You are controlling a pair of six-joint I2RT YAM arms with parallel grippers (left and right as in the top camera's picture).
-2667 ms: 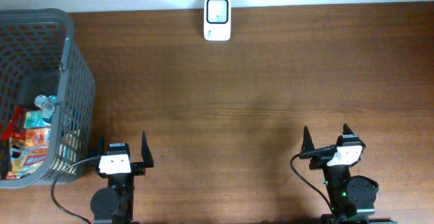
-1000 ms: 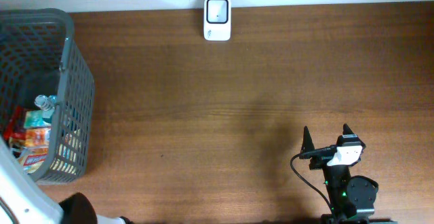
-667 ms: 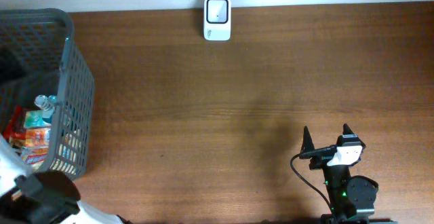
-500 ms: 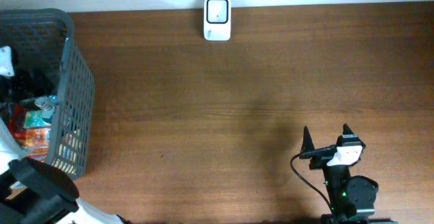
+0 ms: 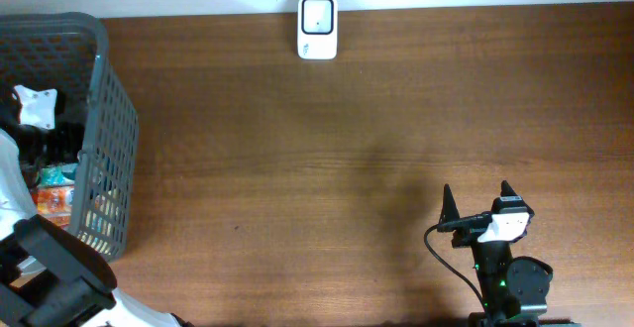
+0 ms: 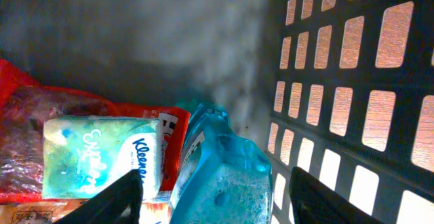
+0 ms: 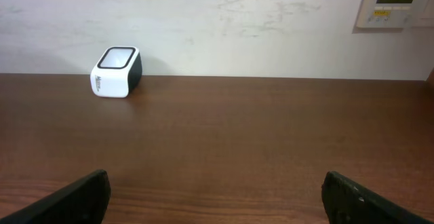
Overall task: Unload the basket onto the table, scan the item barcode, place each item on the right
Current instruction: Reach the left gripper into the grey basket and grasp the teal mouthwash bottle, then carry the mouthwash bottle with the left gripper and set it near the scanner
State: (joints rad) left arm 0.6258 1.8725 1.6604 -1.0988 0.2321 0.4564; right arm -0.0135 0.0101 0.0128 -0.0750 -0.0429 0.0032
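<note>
Picking stage: left end effector (image 6: pixel 215 181) wide astride blue bottle (image 6: pixel 224 149) inside basket (image 5: pixel 111 119), no contact. Next, close, lift, present barcode to scanner (image 5: pixel 317 14) at top centre.

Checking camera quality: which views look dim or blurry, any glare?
Left wrist view: dim inside the basket, the blue bottle close and soft, the tissue pack readable. Right wrist view: evenly lit, the scanner sharp. Overhead: even light, no glare on the table.
</note>
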